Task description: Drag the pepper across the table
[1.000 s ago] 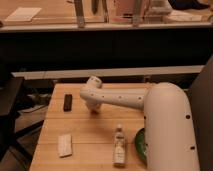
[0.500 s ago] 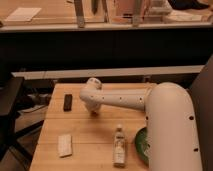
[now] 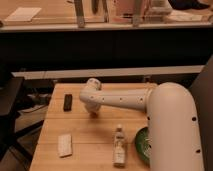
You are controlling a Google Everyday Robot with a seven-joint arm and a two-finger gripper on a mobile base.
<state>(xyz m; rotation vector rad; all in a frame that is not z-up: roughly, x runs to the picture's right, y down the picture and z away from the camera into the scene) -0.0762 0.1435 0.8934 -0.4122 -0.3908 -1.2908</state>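
While I watch through the single camera view, the white jointed robot arm (image 3: pixel 125 100) reaches from the lower right across the pale tan wooden plank table (image 3: pixel 90 135) toward its far left part. Its gripper (image 3: pixel 93 113) points down at the tabletop just below the arm's rounded wrist, and I read the pincer as clenched; whether anything sits between the tips I cannot tell, since the wrist covers them.

I cannot find the small orange-red pepper anywhere in this view; if it lies under the wrist, it is hidden from me.

Other items on the table as seen:
- a black rectangular bar (image 3: pixel 67 102) lies flat to the left of the gripper, near but apart from it
- a pale, flat rectangular packet (image 3: pixel 65 145) lies toward the near left edge, well apart from the gripper
- a small clear bottle with a light label (image 3: pixel 119 146) is near the front, right of the packet
- a green round bowl (image 3: pixel 141 146) is just beside the bottle, partly covered by the large white arm housing
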